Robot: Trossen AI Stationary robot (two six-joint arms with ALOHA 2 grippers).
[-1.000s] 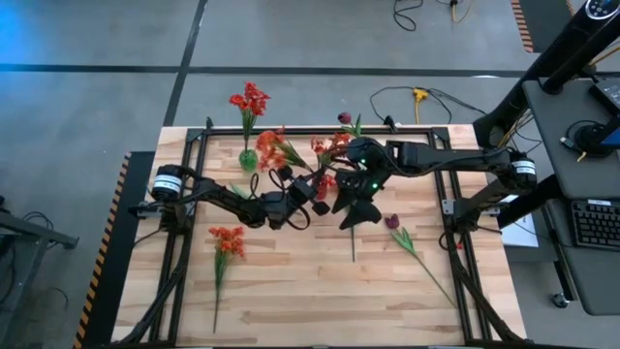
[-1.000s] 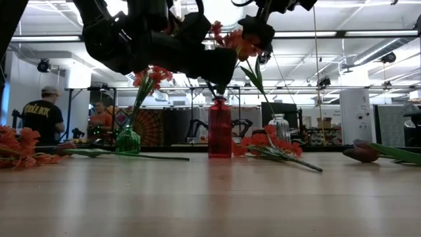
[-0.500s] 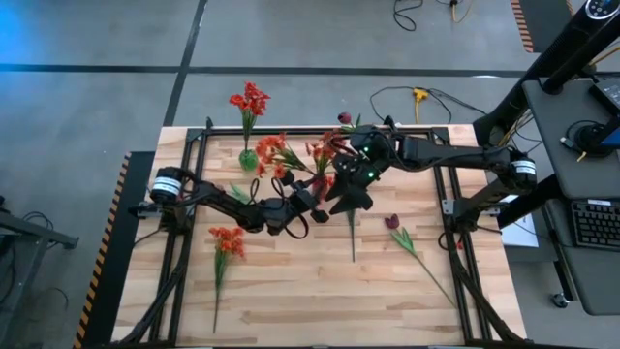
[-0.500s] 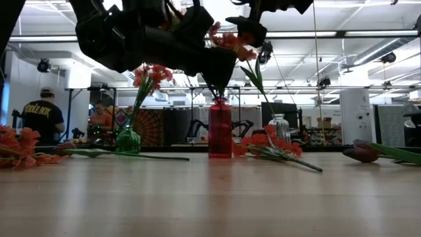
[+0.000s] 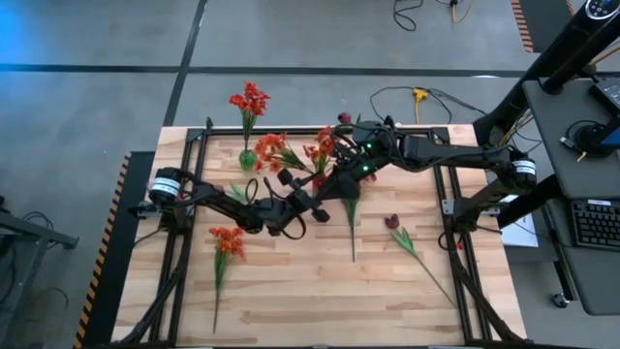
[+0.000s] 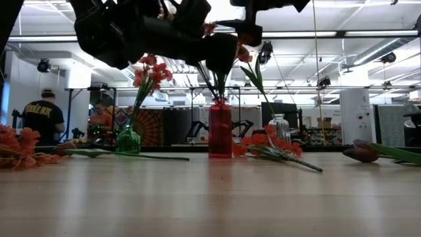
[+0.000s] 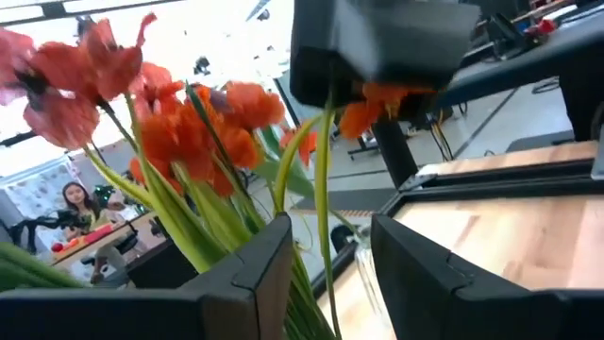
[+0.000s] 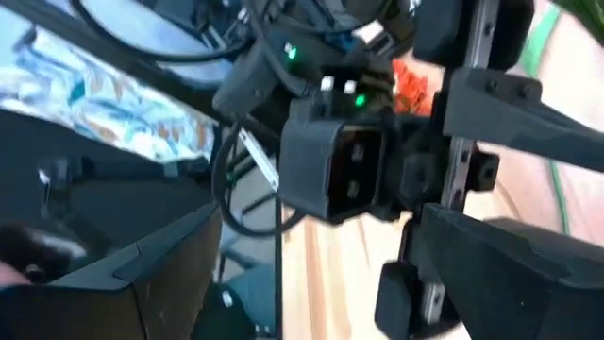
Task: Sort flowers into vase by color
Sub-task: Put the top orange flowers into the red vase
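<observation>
Low view only, red vase (image 6: 220, 128) upright

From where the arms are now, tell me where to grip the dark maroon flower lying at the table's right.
Grip the dark maroon flower on its bare stalk below the leaves, coming straight down from above. It lies flat and alone on the table, its stalk running diagonally, so turn the jaws across it.

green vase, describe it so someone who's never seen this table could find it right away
Start at the wooden table and go to its far edge, left of centre. The small green vase stands there holding red flowers. Unlike the taller red vase nearby, it is squat, rounded and green.
</observation>
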